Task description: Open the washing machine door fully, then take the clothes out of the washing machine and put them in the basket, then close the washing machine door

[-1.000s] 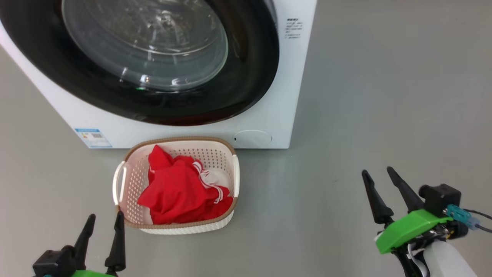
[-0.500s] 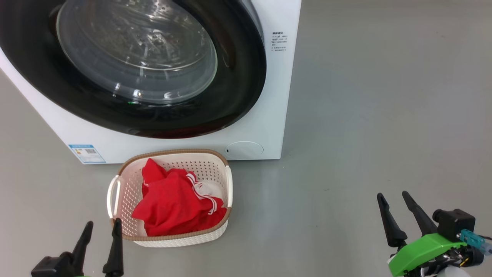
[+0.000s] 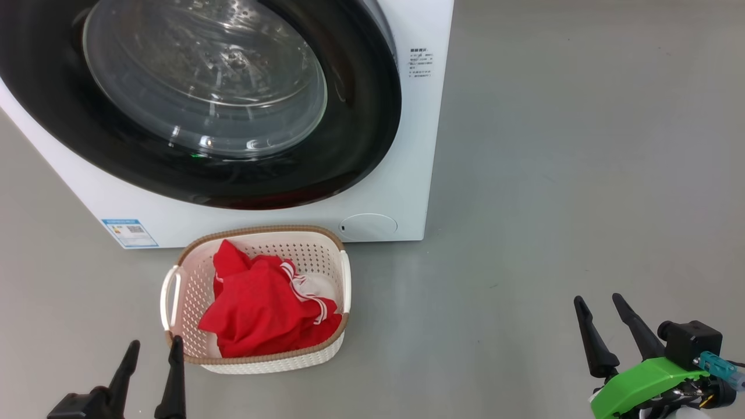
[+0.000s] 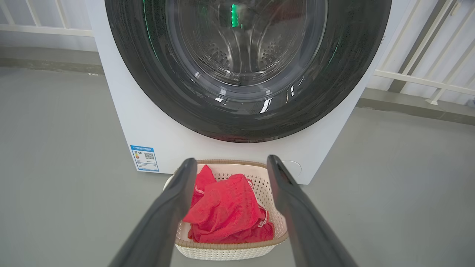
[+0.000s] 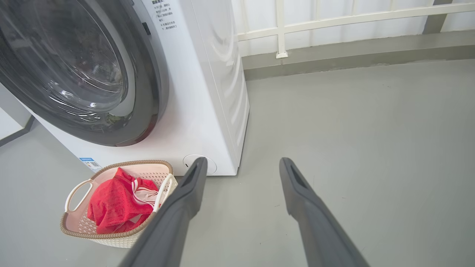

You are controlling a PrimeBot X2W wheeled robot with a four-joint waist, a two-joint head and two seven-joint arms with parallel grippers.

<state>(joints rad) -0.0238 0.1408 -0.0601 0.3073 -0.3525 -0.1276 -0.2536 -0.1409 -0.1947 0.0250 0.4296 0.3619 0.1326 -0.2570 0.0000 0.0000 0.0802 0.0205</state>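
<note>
- You have the washing machine standing on the grey floor. Its door lies closed against the white front, with the glass window bulging outward.
- The basket sits on the floor just in front of the machine, below the door. It is between the blue label and the small round flap.
- The clothes lie heaped inside the basket, red fabric with white stripes showing toward its right side.
- Your left gripper hovers by the basket's near left corner, fingers apart and holding nothing. In the left wrist view the basket and clothes show between its two fingers.
- Your right gripper hangs over bare floor, well to the right of the basket, fingers apart and empty.
</note>
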